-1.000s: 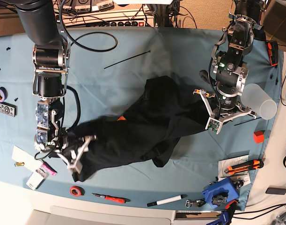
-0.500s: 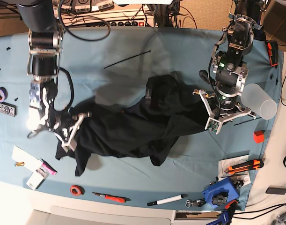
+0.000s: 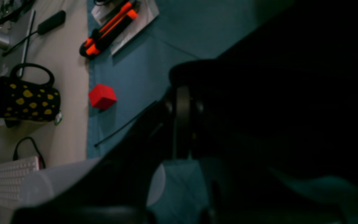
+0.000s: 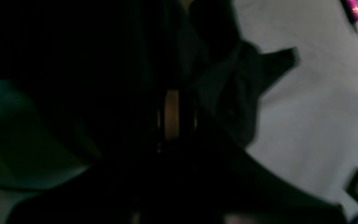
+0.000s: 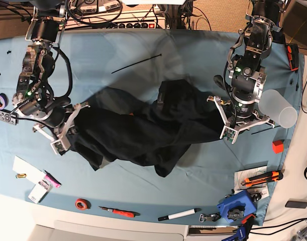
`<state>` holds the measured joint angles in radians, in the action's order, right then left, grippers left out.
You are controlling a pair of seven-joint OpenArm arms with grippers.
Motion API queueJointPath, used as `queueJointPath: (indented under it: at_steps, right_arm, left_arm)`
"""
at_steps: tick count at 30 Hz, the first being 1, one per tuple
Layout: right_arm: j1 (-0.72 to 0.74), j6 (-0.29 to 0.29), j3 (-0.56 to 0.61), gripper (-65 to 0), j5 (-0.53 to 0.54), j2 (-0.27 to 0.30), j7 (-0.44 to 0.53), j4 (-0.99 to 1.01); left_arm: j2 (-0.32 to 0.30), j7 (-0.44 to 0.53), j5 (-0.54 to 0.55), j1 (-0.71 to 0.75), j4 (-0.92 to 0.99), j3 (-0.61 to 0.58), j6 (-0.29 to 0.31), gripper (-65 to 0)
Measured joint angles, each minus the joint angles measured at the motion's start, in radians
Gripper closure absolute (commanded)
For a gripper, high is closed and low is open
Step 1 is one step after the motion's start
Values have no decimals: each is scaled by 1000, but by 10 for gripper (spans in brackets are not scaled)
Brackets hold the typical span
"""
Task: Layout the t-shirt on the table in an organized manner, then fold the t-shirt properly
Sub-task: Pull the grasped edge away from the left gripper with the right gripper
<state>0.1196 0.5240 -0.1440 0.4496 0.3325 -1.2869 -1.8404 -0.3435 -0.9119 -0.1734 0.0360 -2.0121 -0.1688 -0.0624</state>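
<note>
The black t-shirt [image 5: 143,130] lies crumpled and stretched sideways across the middle of the light blue table [image 5: 143,50]. Its print is hidden. My right gripper [image 5: 68,129], on the base view's left, is shut on the shirt's left end and holds it well above the table. My left gripper [image 5: 225,126], on the base view's right, is shut on the shirt's right edge. In the left wrist view the shirt [image 3: 291,77] fills the right side around the dark fingers [image 3: 182,118]. In the right wrist view the fabric [image 4: 235,93] hangs around the fingers [image 4: 171,115].
A translucent cup [image 5: 279,108], red cube [image 5: 278,146], orange knife [image 5: 261,177] and blue tool [image 5: 236,206] lie at the right. A marker [image 5: 178,215], red cutter [image 5: 118,212] and red tape ring [image 5: 82,204] line the front edge. A remote [image 5: 3,116] and purple tape [image 5: 0,101] sit at the left.
My right gripper has moved back and to the left with the shirt's end, pulling the fabric away from the front edge and stretching it out. The left arm has not moved.
</note>
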Motion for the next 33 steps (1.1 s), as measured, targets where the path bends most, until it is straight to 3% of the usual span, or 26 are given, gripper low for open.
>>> queueJointPath:
  at_steps: [2, 4, 7, 9, 12, 18, 23, 28, 33]
  right_arm:
    - [-11, 4, 0, -241, -24, 0, 1, 0]
    - [-37, 12, 0, -282, -26, -1, 34, 0]
    - [-40, -31, 0, -281, -34, -1, 90, 0]
    - [-11, -104, 0, -281, -118, -1, 201, 2]
    - [85, -145, -3, -280, -216, 0, 239, 28]
    - [311, -152, 39, -280, -218, 0, 252, 397]
    - [466, -147, 167, -280, -210, -6, 311, 713]
    - [520, -144, 275, -280, -231, -55, 355, 861]
    - [512, -211, 300, -280, -347, -116, 365, 964]
  left_arm:
    - [0, 0, -1, 0, 0, 0, 0, 0]
    - [0, 0, 0, 0, 0, 0, 0, 0]
    - [0, 0, 0, 0, 0, 0, 0, 0]
    - [0, 0, 0, 0, 0, 0, 0, 0]
    - [0, 0, 30, 0, 0, 0, 0, 0]
    - [17, 0, 37, 0, 0, 0, 0, 0]
    - [16, 9, 36, 0, 0, 1, 0, 0]
    - [17, 23, 36, 0, 0, 1, 0, 0]
    - [16, 23, 36, 0, 0, 1, 0, 0]
